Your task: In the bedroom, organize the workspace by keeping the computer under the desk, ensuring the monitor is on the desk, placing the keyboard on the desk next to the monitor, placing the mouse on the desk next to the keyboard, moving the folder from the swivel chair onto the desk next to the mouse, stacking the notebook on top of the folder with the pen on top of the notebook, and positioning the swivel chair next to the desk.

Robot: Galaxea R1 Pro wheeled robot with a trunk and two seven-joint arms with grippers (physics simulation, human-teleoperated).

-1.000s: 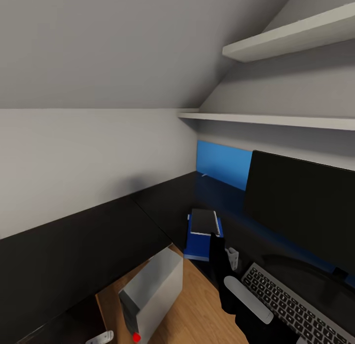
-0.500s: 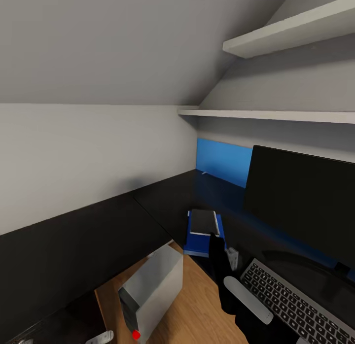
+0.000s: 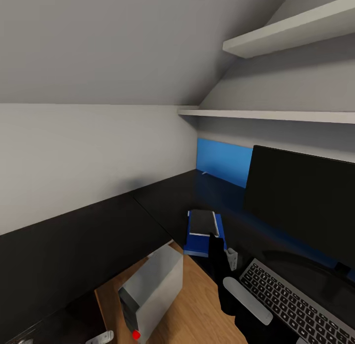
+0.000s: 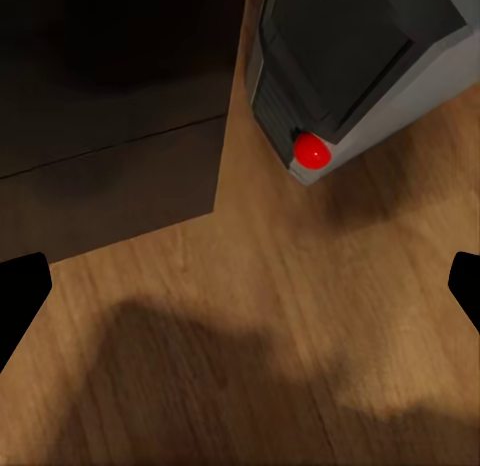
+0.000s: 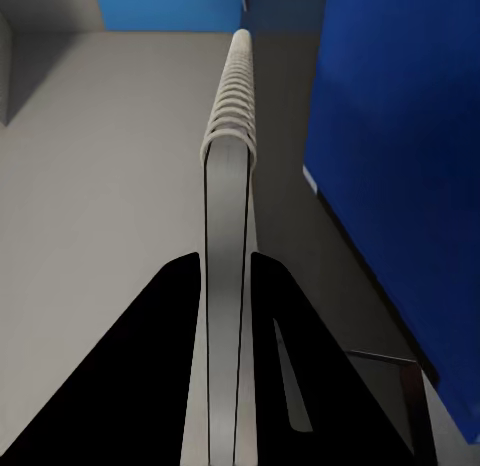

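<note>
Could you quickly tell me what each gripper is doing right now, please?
Left gripper: open, holding nothing, above the floor.
Right gripper: shut on the notebook.

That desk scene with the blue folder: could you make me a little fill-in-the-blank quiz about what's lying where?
1. The notebook is held clear of the bright ____ folder.
2. The right gripper is shut on a spiral-bound ____.
3. The computer stands on the wooden ____, by the black desk.
4. The keyboard lies in front of the black ____.

Missing words: blue; notebook; floor; monitor
</note>
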